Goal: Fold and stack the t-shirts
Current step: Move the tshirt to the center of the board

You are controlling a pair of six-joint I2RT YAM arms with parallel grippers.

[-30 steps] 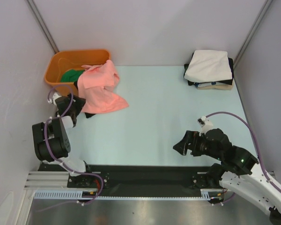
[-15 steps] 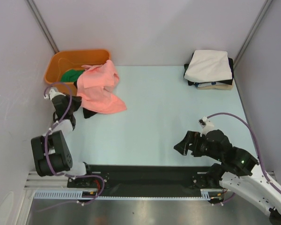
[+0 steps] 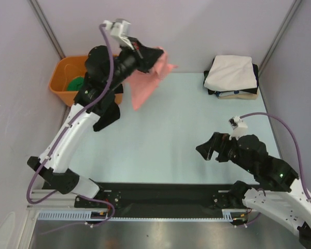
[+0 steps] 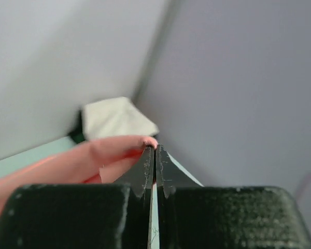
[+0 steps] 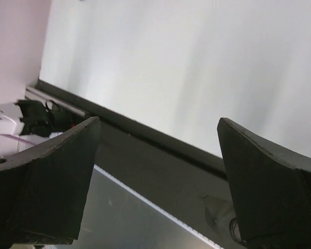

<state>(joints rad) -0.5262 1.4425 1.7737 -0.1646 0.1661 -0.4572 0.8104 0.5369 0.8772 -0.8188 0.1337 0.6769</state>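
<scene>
My left gripper (image 3: 160, 56) is raised high over the back left of the table and is shut on an edge of the salmon-pink t-shirt (image 3: 144, 87), which hangs below it in the air. In the left wrist view the jaws (image 4: 155, 149) pinch the pink cloth (image 4: 88, 162) at their tips. Folded t-shirts, cream-white on top of black and tan, form a stack (image 3: 231, 74) at the back right; its cream top (image 4: 117, 117) shows beyond the pink cloth. My right gripper (image 3: 206, 150) hovers open and holds nothing at the near right, its fingers (image 5: 57, 171) wide apart.
An orange tub (image 3: 60, 79) with green cloth (image 3: 75, 83) inside stands at the back left, under the left arm. Grey walls close the table at the back and both sides. A black rail (image 3: 160, 193) runs along the near edge.
The left gripper closed on the pink t-shirt beside the tub, then swung up and to the right, lifting it off the table. The right arm shifted slightly and stayed open.
</scene>
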